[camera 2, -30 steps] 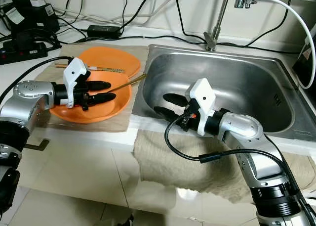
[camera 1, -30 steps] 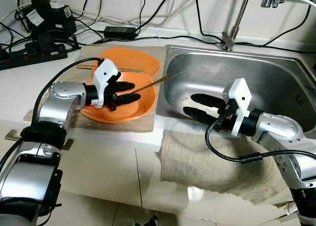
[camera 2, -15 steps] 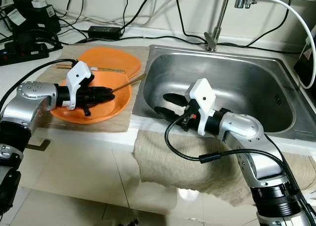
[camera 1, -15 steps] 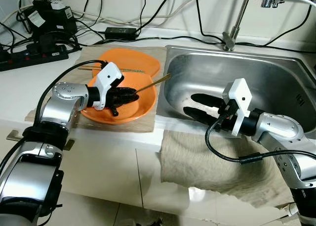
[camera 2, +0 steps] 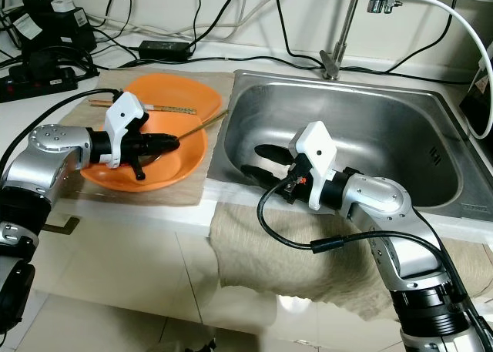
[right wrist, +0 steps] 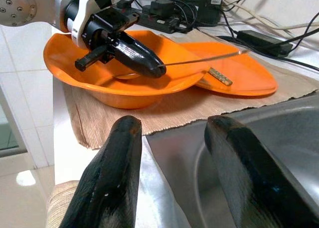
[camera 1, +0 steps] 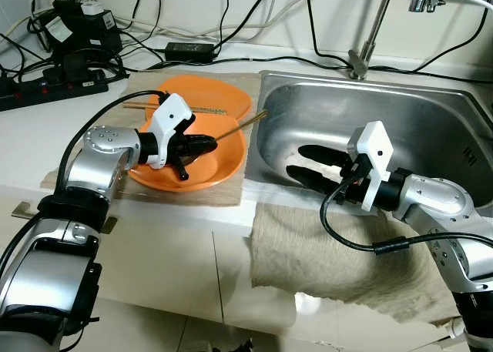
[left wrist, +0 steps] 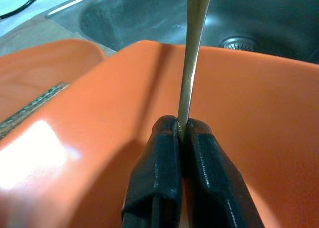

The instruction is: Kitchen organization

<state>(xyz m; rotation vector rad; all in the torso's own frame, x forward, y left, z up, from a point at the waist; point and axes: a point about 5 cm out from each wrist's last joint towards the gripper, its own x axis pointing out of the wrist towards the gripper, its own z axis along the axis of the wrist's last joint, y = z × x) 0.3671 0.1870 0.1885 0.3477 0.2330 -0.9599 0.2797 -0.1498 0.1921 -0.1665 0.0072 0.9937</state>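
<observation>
The spoon [camera 1: 240, 126], thin and brass-coloured, was pinched by its handle between the closed black fingers of the left tool [camera 1: 208, 143], its far tip reaching out past the rim of the orange bowl [camera 1: 220, 167] toward the sink [camera 1: 416, 129]. The bowl was smooth glossy plastic, shallow and rounded, and lay on a ribbed beige mat [camera 1: 220, 194] on the white counter [camera 1: 31, 144]. Behind it lay a flat orange plate [camera 1: 223, 96] with a patterned chopstick [camera 1: 206, 109] across it. The sink was brushed steel with rounded corners, a slim faucet pipe [camera 1: 371, 25] rising at its back edge. The right tool [camera 1: 312, 165] hung at the sink's front wall, fingers apart and holding nothing. A coarse beige towel [camera 1: 331, 252] draped over the counter's front edge below it. Black cables and a power strip [camera 1: 50, 86] crowded the back of the counter.
</observation>
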